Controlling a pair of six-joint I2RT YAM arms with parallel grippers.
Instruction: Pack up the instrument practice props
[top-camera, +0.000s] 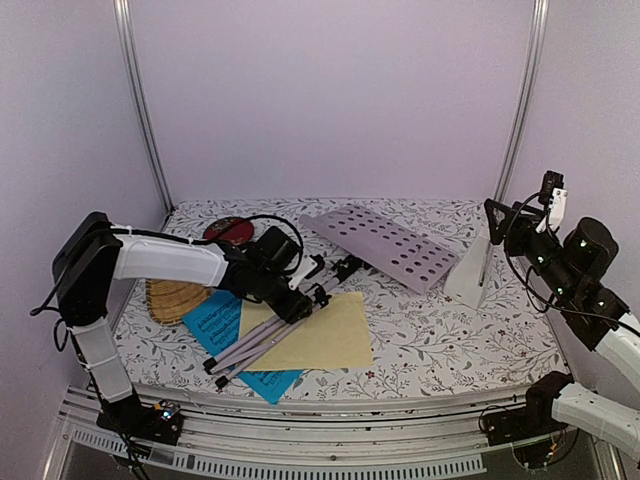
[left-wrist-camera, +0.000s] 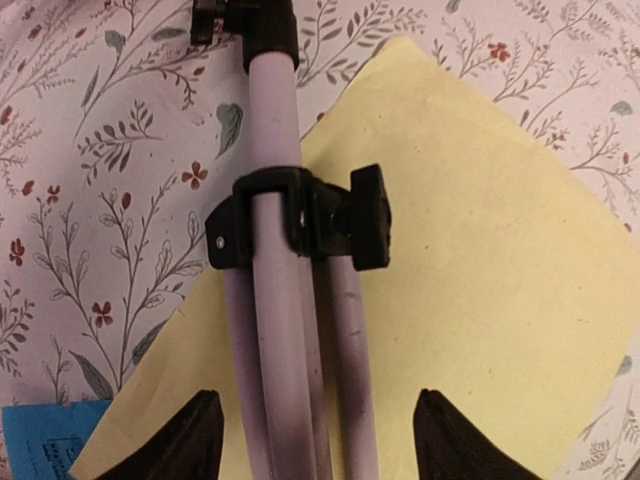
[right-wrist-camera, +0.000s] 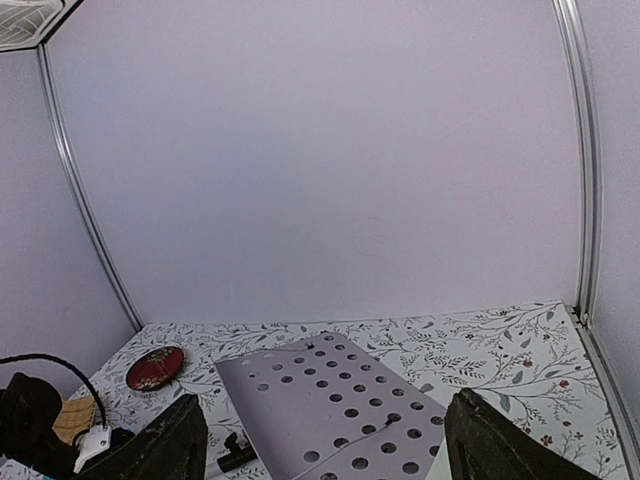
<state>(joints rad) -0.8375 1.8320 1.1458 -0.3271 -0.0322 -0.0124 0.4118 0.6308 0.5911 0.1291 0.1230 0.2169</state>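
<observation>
left arm (top-camera: 165, 260): I see it reaching right from its base, forearm low, wrist pitched down | left gripper (left-wrist-camera: 320, 445): fingers spread apart | right arm (top-camera: 585, 265): folded high at my right edge | right gripper (top-camera: 497, 215): jaws wide, aimed left, roughly level

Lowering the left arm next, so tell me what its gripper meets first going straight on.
Probably the silver tripod legs, between the open fingers of the left gripper; the pale-yellow sheet lies beneath.

The tripod legs (left-wrist-camera: 290, 340) lie between the left fingers (left-wrist-camera: 195, 440); bare tabletop (top-camera: 440, 330) separates yellow sheet (top-camera: 320, 335) and metronome (top-camera: 468, 270).
</observation>
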